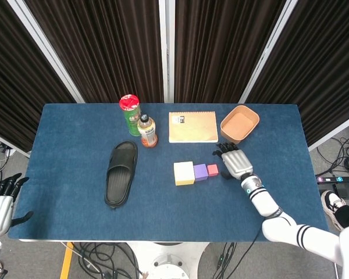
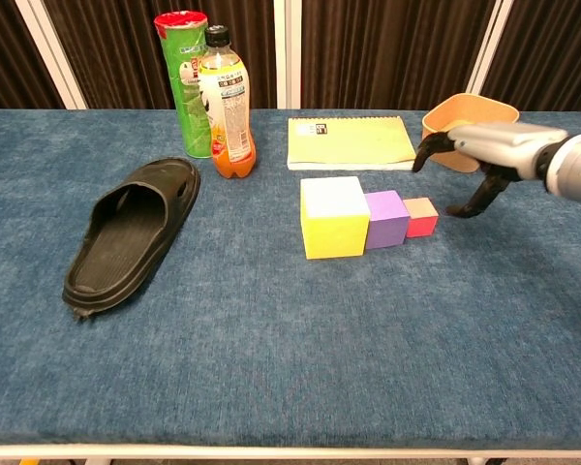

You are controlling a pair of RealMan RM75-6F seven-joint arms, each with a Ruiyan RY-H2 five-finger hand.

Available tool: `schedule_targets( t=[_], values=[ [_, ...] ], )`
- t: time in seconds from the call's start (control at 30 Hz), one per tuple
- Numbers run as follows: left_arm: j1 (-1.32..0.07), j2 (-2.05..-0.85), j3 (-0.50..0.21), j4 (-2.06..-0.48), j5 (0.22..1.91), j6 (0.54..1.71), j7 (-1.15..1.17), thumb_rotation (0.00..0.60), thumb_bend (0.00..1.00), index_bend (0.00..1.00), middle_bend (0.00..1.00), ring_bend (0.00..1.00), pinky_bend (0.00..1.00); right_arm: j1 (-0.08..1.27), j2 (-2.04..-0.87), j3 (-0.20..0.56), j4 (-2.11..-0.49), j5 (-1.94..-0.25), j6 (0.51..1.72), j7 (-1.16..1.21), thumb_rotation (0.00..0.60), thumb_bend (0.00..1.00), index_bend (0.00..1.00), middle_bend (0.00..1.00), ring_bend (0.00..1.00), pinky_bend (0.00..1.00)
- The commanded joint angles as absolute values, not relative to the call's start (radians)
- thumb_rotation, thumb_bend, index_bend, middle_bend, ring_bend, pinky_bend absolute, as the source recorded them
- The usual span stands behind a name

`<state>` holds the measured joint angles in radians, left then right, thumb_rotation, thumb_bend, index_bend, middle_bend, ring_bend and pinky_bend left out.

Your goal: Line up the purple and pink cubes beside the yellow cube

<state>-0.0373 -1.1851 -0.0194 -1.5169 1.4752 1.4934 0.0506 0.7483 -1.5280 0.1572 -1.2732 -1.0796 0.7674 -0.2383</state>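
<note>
Chest view: the yellow cube, purple cube and pink cube are seen set in one touching row on the blue table, so the line-up is judged done. Nothing is held by the right hand, its fingers spread just beside the pink cube; only withdrawal seems left.

Yellow cube, purple cube, pink cube in row on blue counter; right robot hand just right of pink cube, fingers apart, holding nothing; left robot hand off counter's left edge; slipper left of cubes.
</note>
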Motion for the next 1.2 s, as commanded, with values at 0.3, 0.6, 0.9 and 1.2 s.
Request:
schedule_targets(
  t=[0.3,0.6,0.9,1.2],
  values=[
    [-0.041,-1.181,-0.021,-1.527,1.471,1.485,0.064,0.600,0.00,0.22,0.22,0.15,0.17,0.799,-1.605,0.177,-1.139,-1.020,0.712,-0.254,0.600,0.24,0.22,0.04,0.00,0.00],
    [-0.041,-1.178,-0.021,-1.532,1.462,1.479,0.070,0.600,0.00,0.22,0.22,0.15,0.17,0.812,-1.653,0.173,-1.097,-1.034,0.701,-0.233,0.600,0.24,0.22,0.04,0.00,0.00],
    [-0.042,-1.178,-0.022,-1.531,1.463,1.478,0.071,0.600,0.00,0.22,0.22,0.15,0.17,0.813,-1.656,0.167,-1.114,-1.057,0.708,-0.225,0.600,0.24,0.22,0.04,0.00,0.00],
    [-0.043,-1.180,-0.021,-1.527,1.462,1.475,0.069,0.600,0.00,0.22,0.22,0.15,0.17,0.817,-1.664,0.166,-1.111,-1.052,0.710,-0.236,0.600,0.24,0.22,0.04,0.00,0.00]
  ],
)
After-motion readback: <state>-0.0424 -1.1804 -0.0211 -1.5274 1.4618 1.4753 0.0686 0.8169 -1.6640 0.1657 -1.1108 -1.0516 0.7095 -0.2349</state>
